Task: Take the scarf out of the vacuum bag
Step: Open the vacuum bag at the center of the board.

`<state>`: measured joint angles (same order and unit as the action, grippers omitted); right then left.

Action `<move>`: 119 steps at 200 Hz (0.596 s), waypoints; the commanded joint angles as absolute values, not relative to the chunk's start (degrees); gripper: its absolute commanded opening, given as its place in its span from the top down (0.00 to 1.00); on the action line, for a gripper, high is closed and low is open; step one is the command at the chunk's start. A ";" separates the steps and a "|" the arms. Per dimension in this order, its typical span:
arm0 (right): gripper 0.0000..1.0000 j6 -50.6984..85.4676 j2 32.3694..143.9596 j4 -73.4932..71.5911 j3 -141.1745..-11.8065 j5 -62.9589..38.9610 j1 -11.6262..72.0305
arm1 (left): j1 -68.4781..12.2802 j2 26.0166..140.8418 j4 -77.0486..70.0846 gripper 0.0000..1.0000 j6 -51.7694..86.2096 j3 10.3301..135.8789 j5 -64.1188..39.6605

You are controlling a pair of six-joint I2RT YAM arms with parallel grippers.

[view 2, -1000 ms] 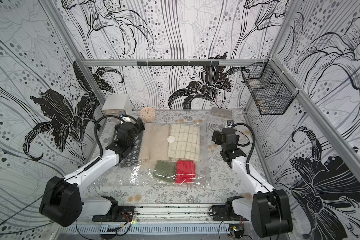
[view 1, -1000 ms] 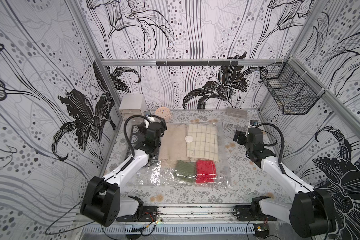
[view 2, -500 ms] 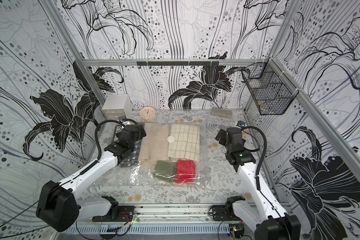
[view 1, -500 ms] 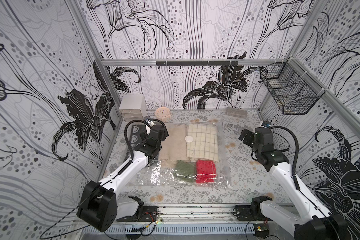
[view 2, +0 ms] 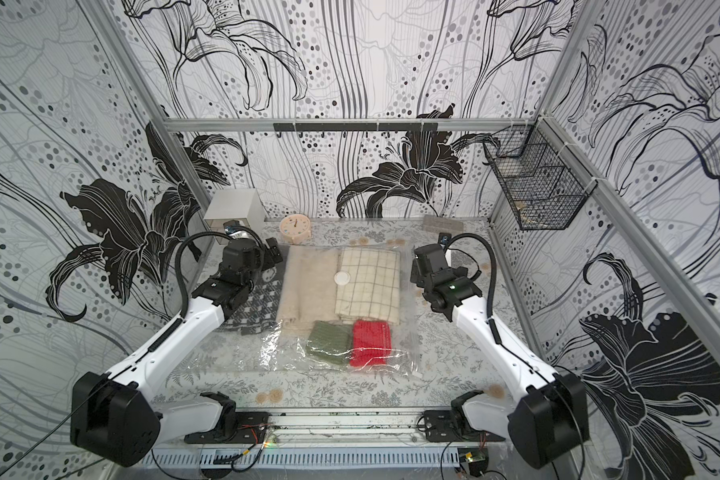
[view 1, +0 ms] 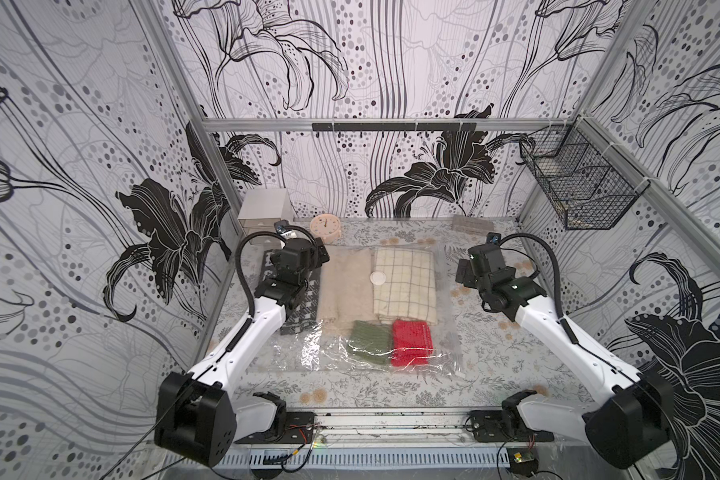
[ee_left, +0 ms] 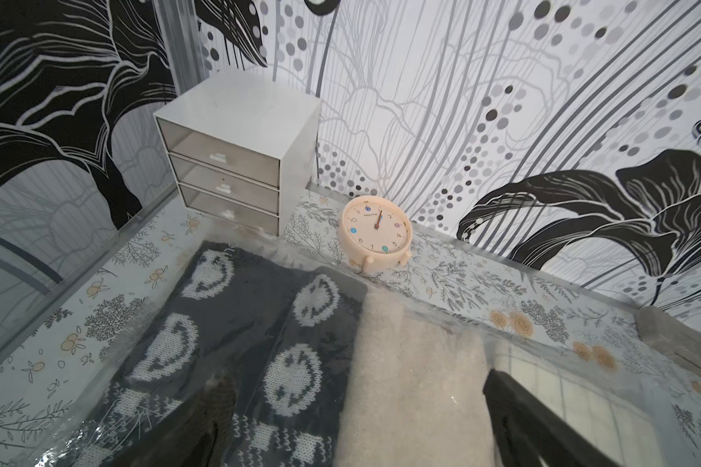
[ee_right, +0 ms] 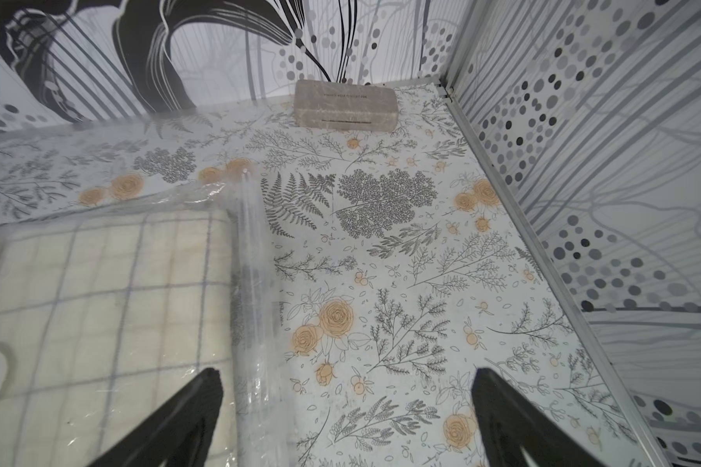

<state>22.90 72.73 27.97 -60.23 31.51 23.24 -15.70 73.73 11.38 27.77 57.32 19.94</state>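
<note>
Left fingers (ee_left: pixel 215 404): spread wide, empty, above the dark smiley-patterned knit (ee_left: pixel 235 323) at the bag's left side.
Right fingers (ee_right: pixel 197 404): spread wide, empty, straddling the bag's right edge beside the cream checked cloth (ee_right: pixel 98 283).
Bag position: large clear crinkly plastic vacuum bag (view 1: pixel 304 353) lay flat on the floral tabletop (view 1: pixel 495 345), between both arms.
Bag heading: round white valve disc (view 1: pixel 378 277) faced up; small white zip slider (view 2: pixel 416 374) at the near right corner; long axis unclear.
</note>
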 commanded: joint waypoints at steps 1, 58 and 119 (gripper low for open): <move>0.00 22.97 75.86 32.71 -61.81 29.62 23.38 | -12.47 75.30 17.08 0.01 31.07 59.31 14.06; 0.00 18.29 78.01 24.44 -58.96 9.74 23.38 | -3.38 75.25 27.24 0.01 32.14 61.07 6.93; 0.13 20.96 86.29 21.77 -56.72 -1.66 21.28 | 0.65 80.31 37.20 0.01 32.51 64.33 10.47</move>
